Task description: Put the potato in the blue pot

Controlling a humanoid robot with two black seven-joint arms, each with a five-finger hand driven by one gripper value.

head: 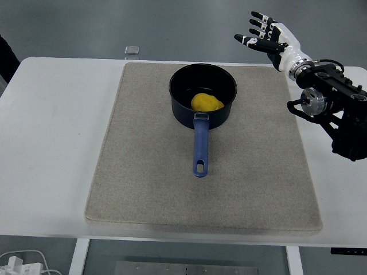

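A yellow potato (206,102) lies inside the blue pot (184,112), toward its near right side. The pot stands on the beige mat (149,172), its blue handle (199,149) pointing at the near edge. My right hand (265,35) is raised above the table's far right corner, well clear of the pot, with black fingers (257,23) spread and nothing in them. The left arm is out of view.
A small grey square object (132,50) lies at the table's far edge, left of the pot. White table surface (51,143) shows on both sides of the mat. White cables (23,263) lie on the floor at the bottom left.
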